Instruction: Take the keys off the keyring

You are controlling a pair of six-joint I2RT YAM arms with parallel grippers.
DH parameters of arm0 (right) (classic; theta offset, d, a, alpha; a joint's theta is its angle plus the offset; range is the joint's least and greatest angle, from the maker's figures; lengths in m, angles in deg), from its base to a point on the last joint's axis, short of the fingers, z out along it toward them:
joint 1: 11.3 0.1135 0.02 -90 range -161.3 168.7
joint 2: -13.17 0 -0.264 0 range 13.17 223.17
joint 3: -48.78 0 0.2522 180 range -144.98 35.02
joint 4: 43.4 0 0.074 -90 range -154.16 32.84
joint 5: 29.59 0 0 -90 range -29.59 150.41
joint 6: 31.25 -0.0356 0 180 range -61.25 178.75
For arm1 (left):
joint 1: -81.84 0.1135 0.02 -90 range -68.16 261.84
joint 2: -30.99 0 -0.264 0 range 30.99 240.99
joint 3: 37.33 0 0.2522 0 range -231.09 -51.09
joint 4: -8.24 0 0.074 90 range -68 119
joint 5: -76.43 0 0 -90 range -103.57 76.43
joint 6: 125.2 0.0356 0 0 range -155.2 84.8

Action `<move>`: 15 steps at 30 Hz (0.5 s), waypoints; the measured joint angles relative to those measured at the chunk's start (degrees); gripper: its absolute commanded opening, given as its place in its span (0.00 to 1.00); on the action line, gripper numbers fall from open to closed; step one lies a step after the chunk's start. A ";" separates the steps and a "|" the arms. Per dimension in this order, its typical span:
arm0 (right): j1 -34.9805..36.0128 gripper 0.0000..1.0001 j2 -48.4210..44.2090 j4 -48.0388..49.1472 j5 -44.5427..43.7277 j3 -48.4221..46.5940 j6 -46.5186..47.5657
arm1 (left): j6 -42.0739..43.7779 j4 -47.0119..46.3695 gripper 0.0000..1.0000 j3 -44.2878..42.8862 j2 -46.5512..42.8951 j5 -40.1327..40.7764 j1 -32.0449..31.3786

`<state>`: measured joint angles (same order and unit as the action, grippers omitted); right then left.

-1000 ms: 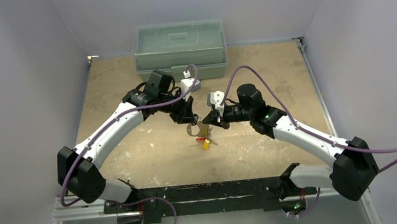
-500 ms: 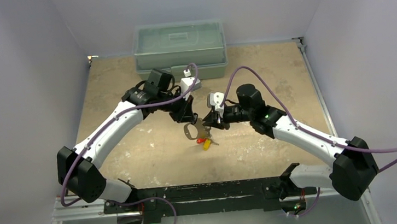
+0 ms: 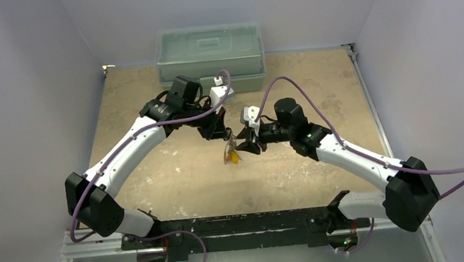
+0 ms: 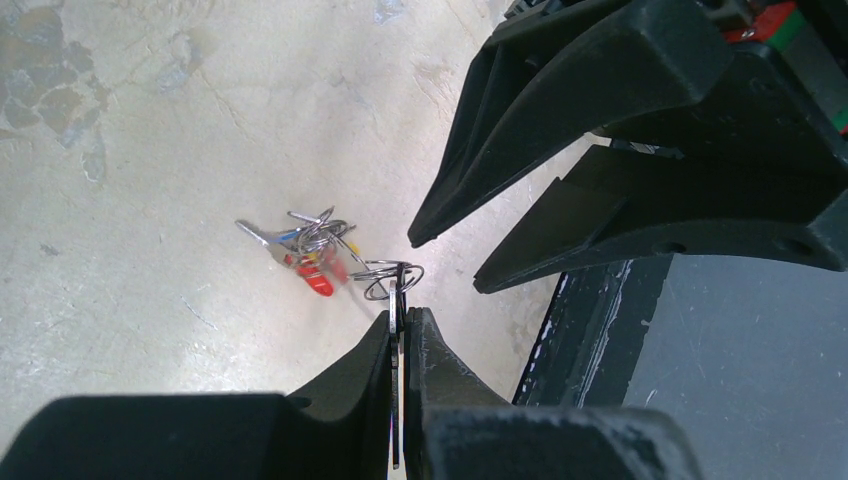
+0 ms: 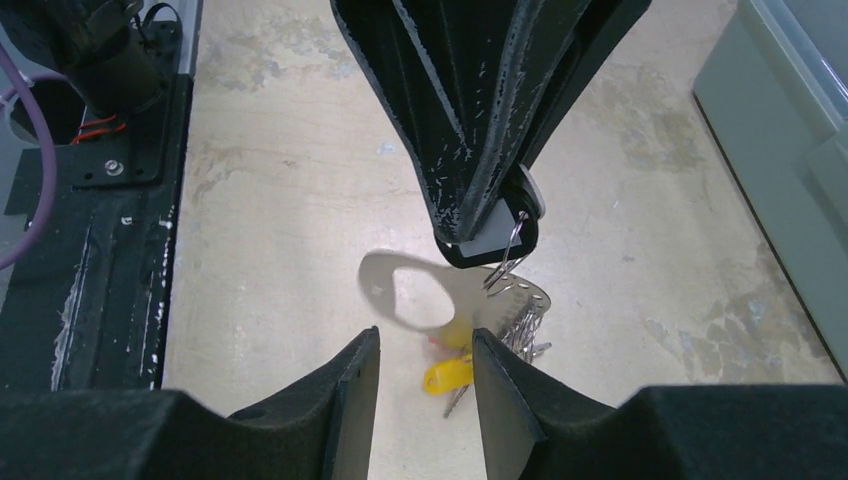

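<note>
l gripper (image 4: 402, 318) pinches keyring (image 5: 378, 280), keys (image 4: 315, 255) dangle over mid table (image 3: 315, 84), r gripper (image 5: 425, 340) spread; next i'd nip a key & slide it off

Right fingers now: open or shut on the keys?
Open. The right gripper has its fingers apart with nothing between them; the keys hang from the left gripper, whose fingers are shut.

My left gripper (image 4: 402, 318) and right gripper (image 5: 425, 338) are both black. The keys (image 4: 312, 252) hanging off my left gripper are silver, with a red tag (image 4: 316, 284) and, just past my right gripper, a yellow tag (image 5: 447, 375). The keyring (image 5: 378, 282) by them is pale grey. I see a tan table (image 3: 314, 78) with pale blotches, a grey-green box (image 3: 208, 46), purple cables (image 3: 289, 82).
</note>
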<state>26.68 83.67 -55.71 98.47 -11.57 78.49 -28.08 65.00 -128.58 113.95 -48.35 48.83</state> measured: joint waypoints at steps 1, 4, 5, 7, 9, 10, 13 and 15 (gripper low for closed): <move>0.00 0.43 0.11 0.22 -0.13 -0.02 -0.26 | 0.02 -0.02 0.00 -0.02 0.00 -0.02 0.00; 0.00 0.43 0.33 0.74 -0.98 -0.09 -0.85 | 0.22 0.04 0.00 0.00 0.00 -0.11 0.00; 0.00 0.43 0.37 0.85 -1.11 -0.13 -0.96 | 0.48 0.02 0.00 0.00 0.00 -0.20 0.00; 0.00 0.43 0.37 1.05 -1.31 -0.15 -1.22 | 0.76 0.15 0.00 0.00 0.00 -0.39 0.00; 0.00 0.43 0.39 1.11 -1.40 -0.35 -1.38 | 1.07 0.37 0.00 0.00 0.00 -0.61 0.00; 0.00 0.42 0.39 1.16 -1.46 -0.50 -1.46 | 1.14 0.50 0.00 0.00 0.00 -0.72 0.00; 0.00 0.42 0.44 1.18 -1.53 -1.14 -1.60 | 1.55 0.98 0.00 0.00 0.00 -1.05 0.00; 0.00 0.42 0.50 1.25 -1.53 -1.51 -1.68 | 1.66 1.25 0.00 0.00 0.00 -1.09 0.00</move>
<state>26.68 84.18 -54.46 96.94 -13.08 76.81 -26.42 66.25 -128.58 113.95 -49.44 48.83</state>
